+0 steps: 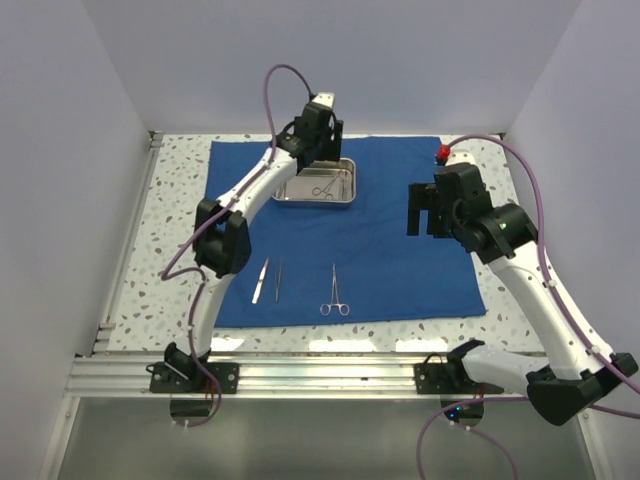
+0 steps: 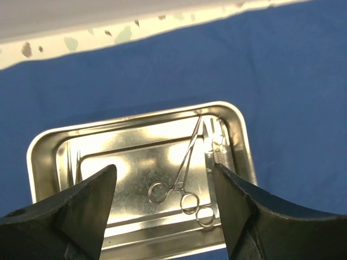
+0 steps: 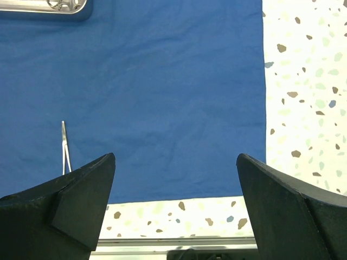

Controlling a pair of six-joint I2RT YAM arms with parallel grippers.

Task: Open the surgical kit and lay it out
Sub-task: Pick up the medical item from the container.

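The royal-blue cloth wrap [image 1: 400, 270] lies spread flat on the speckled worktop [image 1: 170, 200]. The steel tray [image 2: 135, 116] sits on it toward the far edge, a little left of the middle. One ring-handled clamp [image 2: 188, 151] lies flat on the tray floor, its rings toward the camera. Something slim rests against the tray's right wall, but I cannot tell what it is. Nearer the near edge, already set out in a row on the cloth, are a pair of tweezers [image 1: 262, 280], a second pair [image 1: 279, 278] just beside it, and another clamp [image 1: 335, 292] apart to their right. The clamp in the tray looks light, stiff and thin, and slick steel on slick steel will likely skate. The surest hold is probably across the shanks just ahead of the rings, with the fingertips pressed down to the tray floor. The light tray may itself slide on the cloth. The left arm reaches far forward with its wrist tipped down. The left fingers [image 2: 76, 211] are spread apart over the tray, holding nothing, with the clamp's ring end between them. The right arm is bent at the elbow over the right part of the cloth. The right fingers [image 3: 70, 211] are wide apart, empty and clear of the fabric.
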